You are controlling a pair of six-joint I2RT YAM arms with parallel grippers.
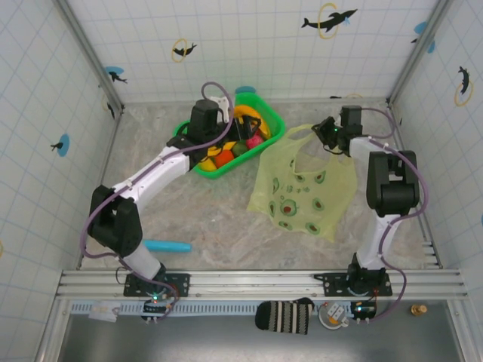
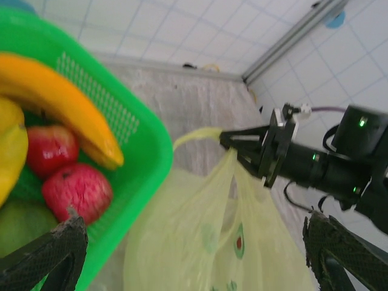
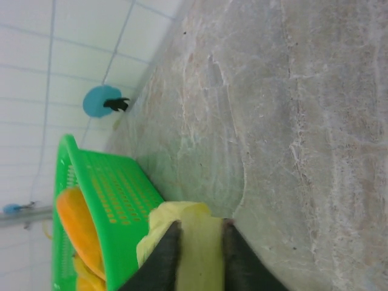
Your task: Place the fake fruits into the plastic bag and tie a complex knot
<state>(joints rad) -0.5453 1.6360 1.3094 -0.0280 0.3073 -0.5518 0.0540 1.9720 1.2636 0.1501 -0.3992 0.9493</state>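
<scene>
The plastic bag (image 1: 306,192) is spread on the table (image 1: 211,219) beside the green tray (image 2: 145,157), one handle pinched by the jaws of the right gripper (image 3: 199,227) — those of the left gripper (image 2: 191,242) are held wide open over the fake fruits (image 2: 76,191) in the tray.

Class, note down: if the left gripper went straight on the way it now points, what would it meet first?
Probably the plastic bag, just past the green tray's rim; depth is unclear, so the left gripper might clip that rim first.

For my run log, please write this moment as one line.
left gripper: open above green plastic tray of toy fruits | right gripper: shut on thin yellow-green plastic bag handle
</scene>
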